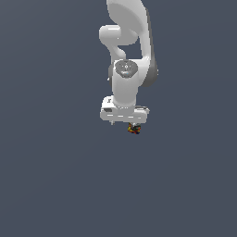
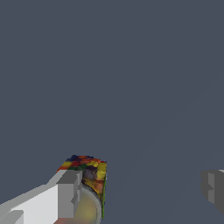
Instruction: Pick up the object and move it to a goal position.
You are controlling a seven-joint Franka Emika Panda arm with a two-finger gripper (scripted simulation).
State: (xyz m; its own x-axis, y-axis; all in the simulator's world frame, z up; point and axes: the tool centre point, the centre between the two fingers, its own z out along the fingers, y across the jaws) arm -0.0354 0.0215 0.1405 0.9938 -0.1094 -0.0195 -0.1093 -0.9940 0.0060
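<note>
Exterior view first: a plain slate-grey bench (image 1: 51, 185) fills the frame, smooth and bare of texture. At centre the glossy white arm (image 1: 127, 55) hangs down, ending in the blocky jaws (image 1: 134, 127). Just under them, right of centre, sits the object (image 1: 134, 130), a tiny dark lump speckled red, yellow and green. In the wrist view the jaws stand wide apart, released: one pale finger (image 2: 65, 192) hides part of the object (image 2: 89, 170), the other grey finger (image 2: 213, 187) is well clear.
</note>
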